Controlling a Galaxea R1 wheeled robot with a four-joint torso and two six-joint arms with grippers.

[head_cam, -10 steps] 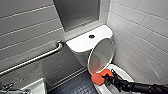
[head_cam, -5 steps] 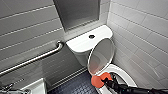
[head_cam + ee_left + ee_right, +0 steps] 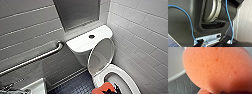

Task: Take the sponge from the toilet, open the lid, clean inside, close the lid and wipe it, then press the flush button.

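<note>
The white toilet [image 3: 82,42] stands in the corner, its lid [image 3: 101,56] raised and leaning against the tank. On the tank cover sits the small round flush button [image 3: 91,36]. The orange-red sponge [image 3: 103,88] hangs at the near rim of the open bowl [image 3: 125,75], at the picture's lower edge. My right gripper [image 3: 114,89], a dark shape beside the sponge, is shut on it. In the right wrist view the sponge [image 3: 218,69] looms close, with a curved white toilet surface [image 3: 175,63] and dark floor tiles [image 3: 183,84] behind it. My left gripper is open.
A metal grab bar [image 3: 35,58] runs along the left wall. A white sink corner [image 3: 35,87] juts in at the lower left. Tiled wall [image 3: 145,35] closes in right of the toilet. Dark patterned floor [image 3: 75,86] lies between sink and bowl.
The sponge and my right gripper have moved from the back of the bowl, by the raised lid's lower edge, toward its near rim, lower in the head view. Toilet and lid stand as before.
</note>
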